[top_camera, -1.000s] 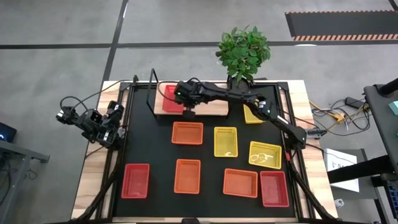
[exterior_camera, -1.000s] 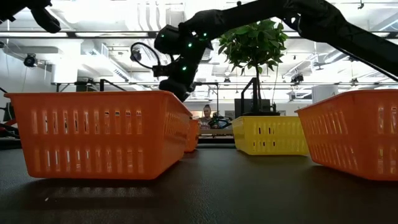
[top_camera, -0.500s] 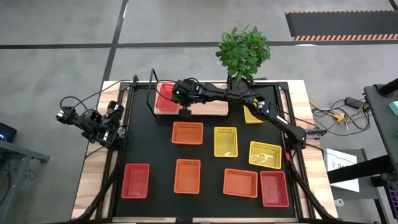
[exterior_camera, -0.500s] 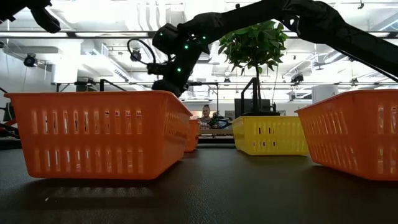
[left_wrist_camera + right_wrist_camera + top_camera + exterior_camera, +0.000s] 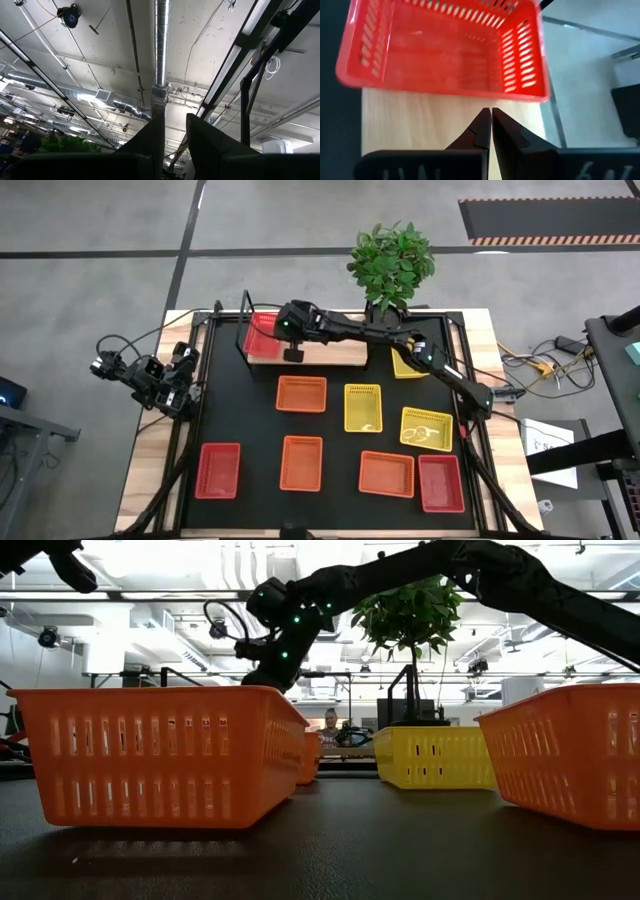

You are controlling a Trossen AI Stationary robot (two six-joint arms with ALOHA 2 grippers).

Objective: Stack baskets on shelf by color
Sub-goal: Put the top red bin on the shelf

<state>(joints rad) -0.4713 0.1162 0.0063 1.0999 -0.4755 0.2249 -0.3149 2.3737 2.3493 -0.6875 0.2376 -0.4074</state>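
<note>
Grey concrete floor with dark lines surrounds the black-topped desk [image 5: 250, 430], which has light wood edges; behind it stands a potted green plant [image 5: 390, 265]. Seen from table height, the room beyond shows white ceiling ducts and strip lights.

Off the desk's left edge, the left tool [image 5: 183, 383] waits folded, its camera facing the ceiling; its fingers [image 5: 200, 140] stand slightly apart with nothing between them.

At the back lies the shelf [image 5: 330, 355], with a red basket [image 5: 262, 340] on its left end beside the black frame upright [image 5: 244, 320]. The right tool [image 5: 294, 356] hovers over the bare wood just beside that basket, not touching it, fingers clenched together and empty.

Across the desk lie three orange baskets [image 5: 301, 393], two more red ones [image 5: 219, 470], and three yellow ones [image 5: 363, 407], the rearmost partly hidden under the right arm. No readable writing shows.
</note>
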